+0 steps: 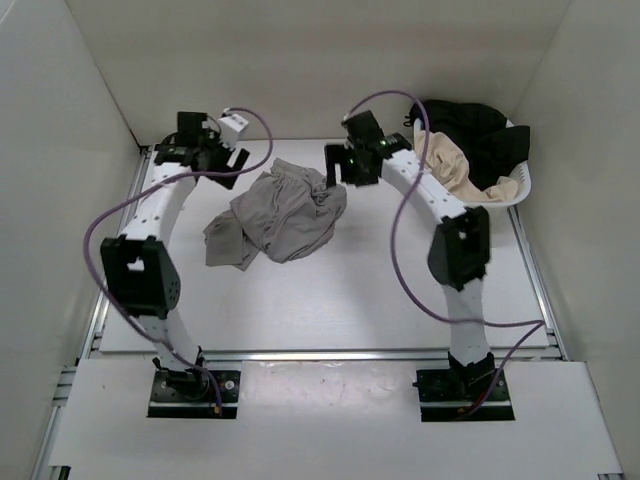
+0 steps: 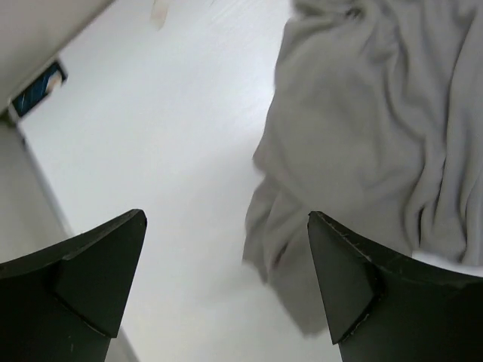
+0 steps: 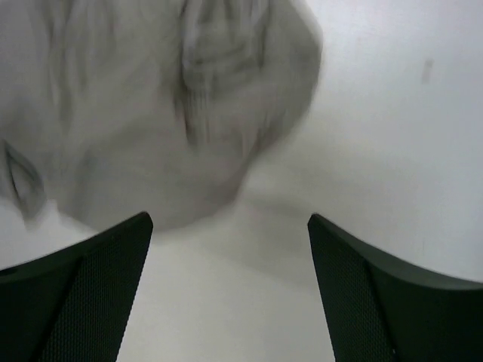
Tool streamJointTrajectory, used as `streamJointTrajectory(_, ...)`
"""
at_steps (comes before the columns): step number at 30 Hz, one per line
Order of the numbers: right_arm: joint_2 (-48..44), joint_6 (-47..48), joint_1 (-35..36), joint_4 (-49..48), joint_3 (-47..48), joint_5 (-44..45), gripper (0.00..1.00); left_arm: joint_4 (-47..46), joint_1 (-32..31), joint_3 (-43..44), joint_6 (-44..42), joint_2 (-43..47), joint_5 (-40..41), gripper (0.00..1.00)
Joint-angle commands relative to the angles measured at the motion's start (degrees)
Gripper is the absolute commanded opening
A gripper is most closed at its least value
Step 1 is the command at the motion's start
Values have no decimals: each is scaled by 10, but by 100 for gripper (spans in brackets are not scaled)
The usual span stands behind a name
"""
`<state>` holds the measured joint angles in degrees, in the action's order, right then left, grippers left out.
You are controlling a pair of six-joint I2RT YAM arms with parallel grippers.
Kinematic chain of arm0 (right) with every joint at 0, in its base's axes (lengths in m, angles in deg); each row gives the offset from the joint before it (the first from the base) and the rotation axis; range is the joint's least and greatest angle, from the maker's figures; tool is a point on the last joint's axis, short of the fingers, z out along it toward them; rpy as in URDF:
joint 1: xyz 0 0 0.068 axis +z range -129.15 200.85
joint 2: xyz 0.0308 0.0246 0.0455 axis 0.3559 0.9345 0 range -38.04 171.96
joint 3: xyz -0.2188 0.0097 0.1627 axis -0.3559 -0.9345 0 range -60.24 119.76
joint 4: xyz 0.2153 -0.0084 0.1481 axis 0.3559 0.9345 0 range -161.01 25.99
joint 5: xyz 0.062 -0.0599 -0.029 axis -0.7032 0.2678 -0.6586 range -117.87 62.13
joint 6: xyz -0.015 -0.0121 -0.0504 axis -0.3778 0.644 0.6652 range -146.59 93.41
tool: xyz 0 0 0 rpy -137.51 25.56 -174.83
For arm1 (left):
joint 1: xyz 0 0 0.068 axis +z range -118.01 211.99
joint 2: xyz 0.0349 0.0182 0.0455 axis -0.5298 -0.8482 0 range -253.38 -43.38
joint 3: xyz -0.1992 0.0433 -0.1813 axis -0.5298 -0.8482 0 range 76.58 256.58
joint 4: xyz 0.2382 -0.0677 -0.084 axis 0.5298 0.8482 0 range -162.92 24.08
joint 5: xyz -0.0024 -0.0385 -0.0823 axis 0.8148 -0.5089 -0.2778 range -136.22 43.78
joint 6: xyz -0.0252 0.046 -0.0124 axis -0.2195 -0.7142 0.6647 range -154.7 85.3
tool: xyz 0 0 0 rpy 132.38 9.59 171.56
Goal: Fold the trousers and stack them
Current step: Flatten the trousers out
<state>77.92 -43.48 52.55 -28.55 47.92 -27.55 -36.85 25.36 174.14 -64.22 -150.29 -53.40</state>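
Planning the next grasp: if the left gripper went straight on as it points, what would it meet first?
Probably bare table, with the trousers just beside the line of the left gripper; depth is unclear.

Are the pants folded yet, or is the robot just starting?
Just starting. Nothing looks done: the trousers lie in a crumpled heap on the table, not folded. In hand: nothing, since the left hand and right hand are both open and empty, hovering near the heap. Still left: spreading them flat, folding and stacking.
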Motion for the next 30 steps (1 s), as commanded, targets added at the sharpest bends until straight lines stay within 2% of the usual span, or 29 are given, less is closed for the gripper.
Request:
streamJointTrajectory(1, 196, -43, -14, 40, 236, -17, 89, 71, 22, -72, 8, 70, 25, 100)
streamJointTrajectory(2, 237, -43, -19, 82, 306, -22, 89, 80, 22, -126, 8, 90, 18, 100)
streamJointTrajectory(3, 264, -50, -19, 83, 353, -23, 89, 86, 22, -156, 8, 100, 9, 100)
streamJointTrajectory(4, 277, -57, -25, 73, 345, -23, 89, 86, 22, -187, 16, 109, -7, 100)
streamJointTrajectory(5, 271, -66, -25, 52, 302, -23, 89, 86, 16, -240, 22, 115, -16, 100)
streamJointTrajectory(7, 253, -96, -39, -15, 178, -13, 89, 65, 6, -289, 28, 123, -28, 100)
streamJointTrajectory(8, 253, -96, -39, -22, 167, 0, 90, 54, -5, -330, 28, 123, -28, 100)
streamJointTrajectory(12, 318, -81, -39, 52, 259, 7, 91, -9, -19, -380, 49, 123, -16, 100)
streamJointTrajectory(14, 318, -81, -39, 44, 249, 2, 90, -29, -24, -381, 49, 100, -16, 100)
streamJointTrajectory(15, 300, -81, -39, 34, 233, -6, 77, -42, -24, -381, 49, 90, -11, 100)
streamJointTrajectory(17, 285, -88, -39, 2, 180, -11, 59, -59, -24, -381, 49, 65, -11, 100)
streamJointTrajectory(18, 272, -88, -39, -8, 167, -24, 37, -67, -24, -386, 49, 59, -6, 100)
streamJointTrajectory(20, 265, -88, -39, -22, 159, -30, 15, -74, -24, -381, 49, 43, -6, 84)
streamJointTrajectory(21, 265, -88, -39, -22, 159, -30, 0, -74, -24, -381, 54, 37, -6, 73)
streamJointTrajectory(22, 256, -88, -39, -22, 165, -20, 0, -74, -19, -368, 61, 37, -11, 62)
streamJointTrajectory(23, 250, -88, -39, -22, 165, -14, 0, -74, -10, -362, 61, 29, -11, 38)
streamJointTrajectory(24, 230, -88, -45, -22, 165, -14, 0, -74, -5, -355, 61, 22, -11, 20)
streamJointTrajectory(25, 218, -88, -45, -22, 170, -14, 0, -74, 9, -340, 61, 21, 0, 14)
streamJointTrajectory(28, 139, -73, -45, 15, 170, -24, 0, -74, 43, -314, 47, 36, 29, 14)
streamJointTrajectory(30, 46, -61, -45, 42, 146, -24, 0, -55, 101, -266, 31, 67, 29, 14)
